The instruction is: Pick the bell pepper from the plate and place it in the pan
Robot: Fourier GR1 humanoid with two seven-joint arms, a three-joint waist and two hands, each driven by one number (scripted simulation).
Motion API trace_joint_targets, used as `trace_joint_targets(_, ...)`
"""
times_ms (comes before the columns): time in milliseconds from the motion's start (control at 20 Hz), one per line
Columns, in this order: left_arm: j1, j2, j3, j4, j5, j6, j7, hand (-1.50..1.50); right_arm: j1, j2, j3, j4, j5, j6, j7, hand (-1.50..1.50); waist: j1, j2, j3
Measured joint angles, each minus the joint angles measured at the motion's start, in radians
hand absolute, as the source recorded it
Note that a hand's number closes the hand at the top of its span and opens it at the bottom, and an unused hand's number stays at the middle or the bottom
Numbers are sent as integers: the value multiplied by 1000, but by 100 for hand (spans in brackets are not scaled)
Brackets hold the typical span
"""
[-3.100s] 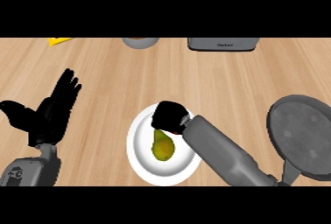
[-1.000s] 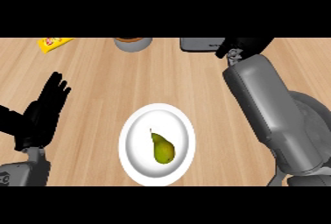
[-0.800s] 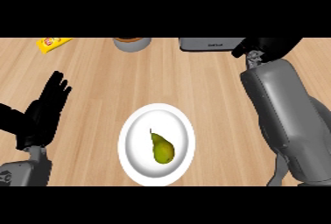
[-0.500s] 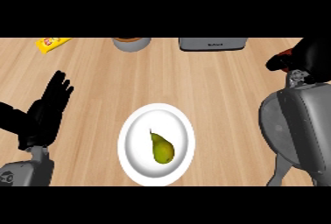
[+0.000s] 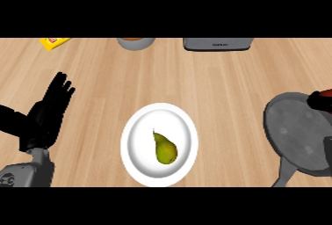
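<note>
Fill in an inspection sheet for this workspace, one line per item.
Surface: wooden counter, no spills seen.
Job's things: white plate holds only a yellow-green, pear-shaped fruit. The grey pan at right has nothing lying in it. A red thing, possibly the pepper, shows at the right edge over the pan's rim.
Clutter: yellow packet, bowl and grey appliance along the far edge.
Hands: left robot hand open, resting at left. Right robot hand is a dark sliver beside the red thing; its state cannot be told.
Cables: nothing seen.
Surroundings: nothing seen.
</note>
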Motion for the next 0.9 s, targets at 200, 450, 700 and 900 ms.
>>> trace_joint_targets(200, -20, -9, -4, 9, -12, 3, 6, 0, 47, -4, -60, 106, -77, -132, -119, 150, 9, 3, 0)
trace_joint_targets(450, -36, -25, -10, 9, -23, 9, 13, 0, 51, -12, -111, 319, -117, -264, -225, 150, 16, 5, 0)
trace_joint_targets(700, -49, -21, -4, 4, -24, 9, 34, 0, 34, 6, -205, 438, -220, -304, -223, -150, 17, 5, 1)
trace_joint_targets(900, -50, -18, 5, -4, -17, -2, 44, 0, 47, 22, -240, 504, -315, -336, -298, -150, 16, 4, 1)
